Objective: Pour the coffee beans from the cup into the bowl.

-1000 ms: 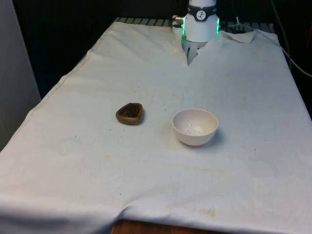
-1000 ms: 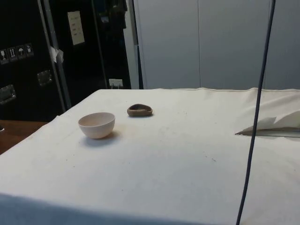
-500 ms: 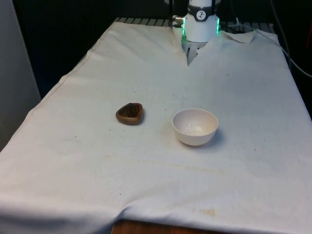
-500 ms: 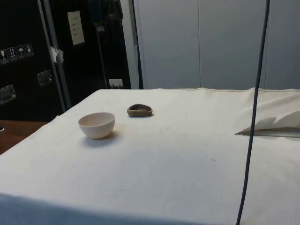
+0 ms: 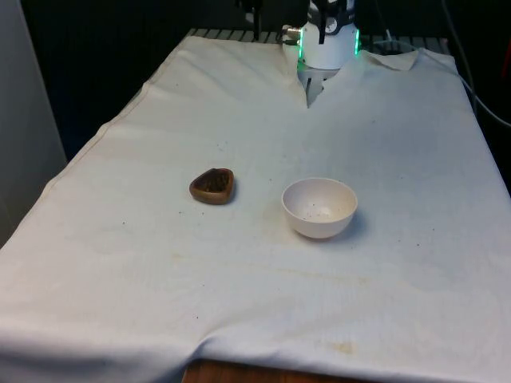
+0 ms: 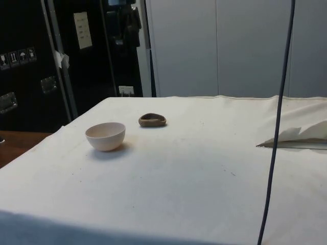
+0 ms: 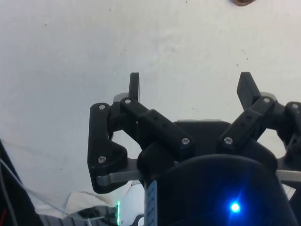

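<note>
On the white cloth [image 5: 160, 303] nearest the front camera, nothing stands; a wooden table edge [image 5: 239, 373] shows below the cloth's hem. Farther back, about mid-table, sit the two task items, near each other but apart. The white bowl [image 5: 319, 207] stands upright toward the front view's right, with a few dark specks inside. The small brown cup [image 5: 212, 185], low and rounded, rests to the front view's left of it, holding dark coffee beans [image 5: 211, 183]. From the side camera the bowl [image 6: 105, 136] is nearer and the cup [image 6: 152, 120] lies beyond. Seen from the wrist, the gripper [image 7: 193, 87] hangs above bare cloth, fingers [image 7: 134, 86] spread wide apart, grasping nothing; the cup's edge [image 7: 243, 2] shows well away from them.
</note>
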Tool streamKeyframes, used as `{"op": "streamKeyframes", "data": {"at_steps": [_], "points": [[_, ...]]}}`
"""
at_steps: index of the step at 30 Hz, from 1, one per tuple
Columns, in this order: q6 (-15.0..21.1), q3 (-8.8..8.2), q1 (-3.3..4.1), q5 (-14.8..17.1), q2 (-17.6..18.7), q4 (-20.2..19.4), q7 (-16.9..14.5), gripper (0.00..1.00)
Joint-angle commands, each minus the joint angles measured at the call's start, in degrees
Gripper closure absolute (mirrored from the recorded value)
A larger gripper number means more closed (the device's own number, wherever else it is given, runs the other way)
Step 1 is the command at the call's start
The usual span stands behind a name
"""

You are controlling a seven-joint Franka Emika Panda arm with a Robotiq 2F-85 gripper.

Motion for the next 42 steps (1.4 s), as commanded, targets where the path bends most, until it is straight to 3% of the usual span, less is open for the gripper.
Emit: {"op": "streamKeyframes", "data": {"at_steps": [1,11,18,29,42], "points": [[1.32,-0.23,-0.11,-0.57,0.00,-0.57,-0.23,0.00],[4.30,-1.60,-0.11,-1.03,1.83,-1.09,-1.03,0.00],[7.10,-2.64,-0.34,-0.86,5.67,1.66,-2.52,0.00],[7.33,-3.67,-0.29,-0.97,6.99,2.64,-4.58,0.00],[8.08,-5.04,-0.57,-0.86,6.70,1.20,-11.46,0.00]]}}
